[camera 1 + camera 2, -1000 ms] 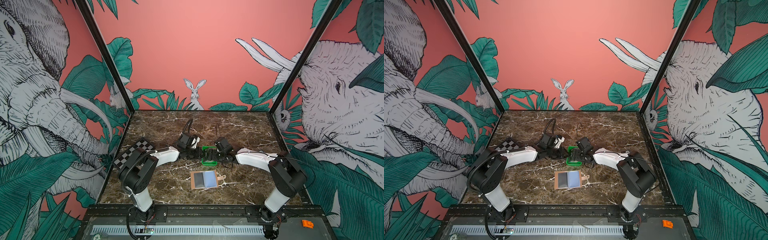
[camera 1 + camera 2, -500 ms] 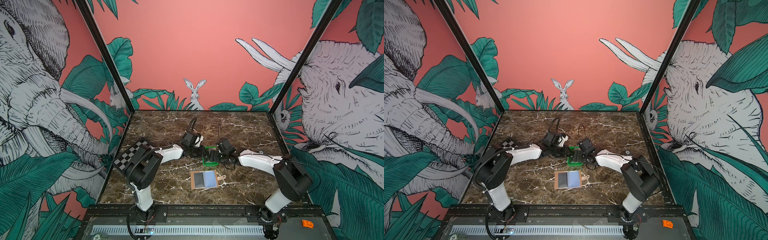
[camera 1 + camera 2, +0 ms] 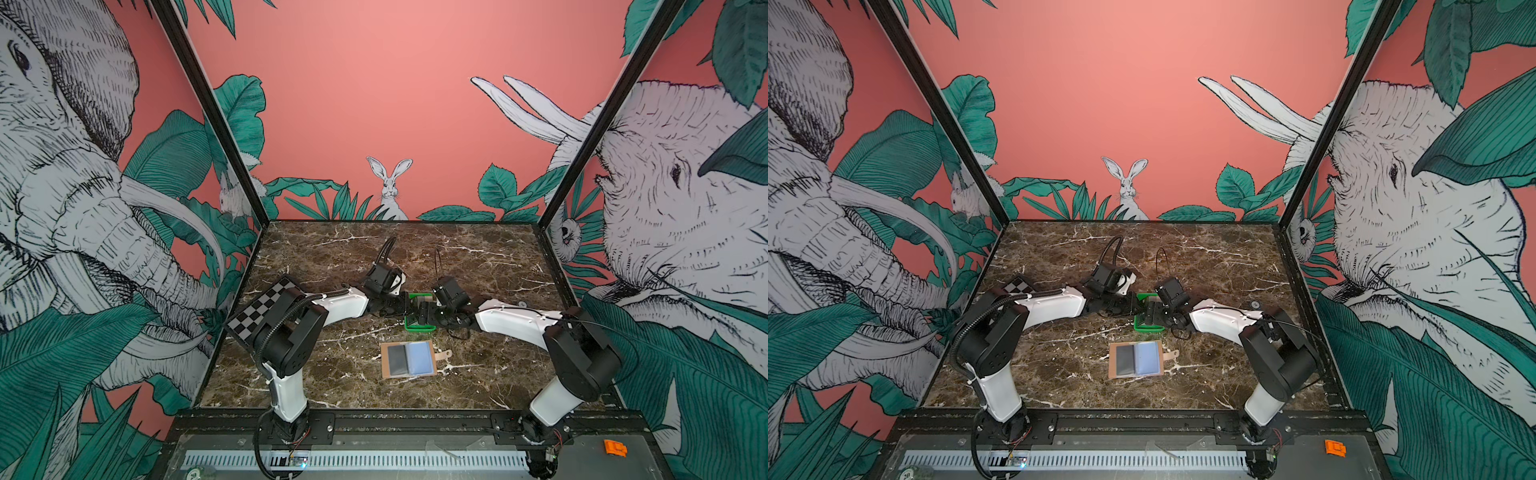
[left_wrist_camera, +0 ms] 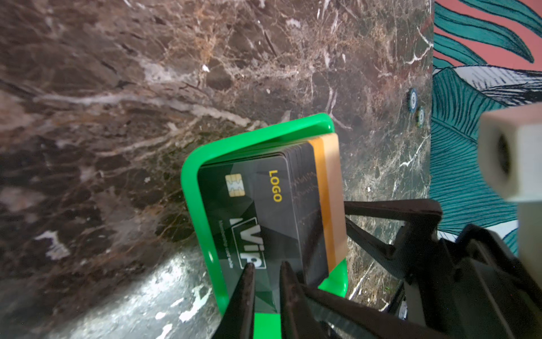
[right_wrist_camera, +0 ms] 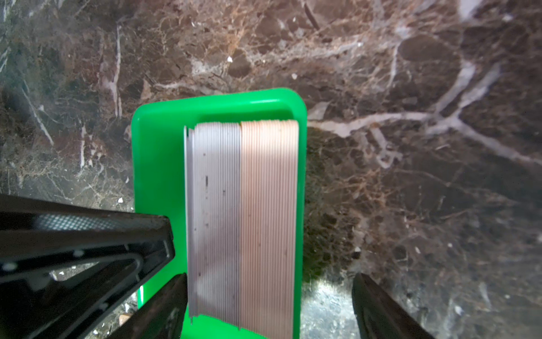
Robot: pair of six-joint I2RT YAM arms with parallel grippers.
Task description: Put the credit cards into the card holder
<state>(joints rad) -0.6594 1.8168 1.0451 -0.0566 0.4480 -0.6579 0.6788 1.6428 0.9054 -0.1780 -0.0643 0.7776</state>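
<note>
Standing on edge in the green tray (image 5: 158, 164), the credit cards (image 5: 243, 205) run up-frame between the tips of the spread right gripper (image 5: 269, 276), while the barely parted left gripper (image 4: 265, 265) noses the front VIP card (image 4: 258, 199).

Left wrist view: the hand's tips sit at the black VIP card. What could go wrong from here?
1. The left hand meets the VIP card face-on with tips barely parted; it may slip off or drag neighbours from the tight card stack.
2. The right hand stands wide open astride the stack, clamping nothing, so the green tray may slide.
</note>
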